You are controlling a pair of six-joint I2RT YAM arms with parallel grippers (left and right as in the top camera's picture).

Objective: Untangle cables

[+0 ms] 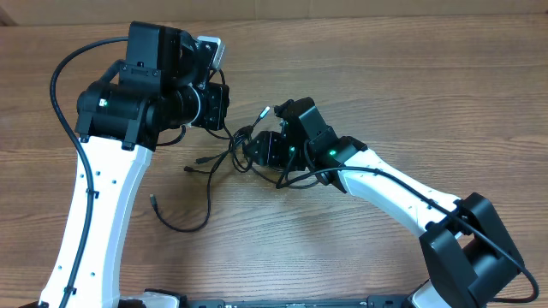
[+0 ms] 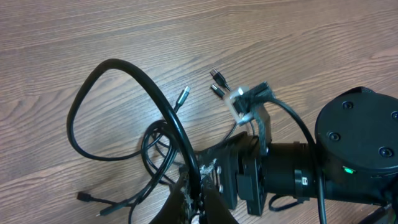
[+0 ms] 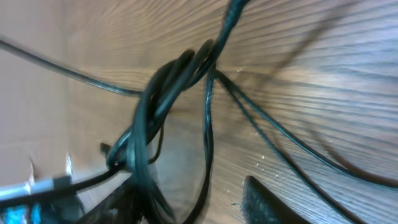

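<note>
Left claw is clamping the cables; right claw is hanging open over the knot. I'm reckoning they're light, floppy and slick, so I'm favouring a grab beside a plug.

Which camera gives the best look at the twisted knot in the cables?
Right wrist: the knot fills the frame, strands visibly wound together, though blurred. Overhead shows the same knot only as a small dark tangle. Left wrist shows mostly loose cables and plug ends; the knot is partly hidden there.
</note>
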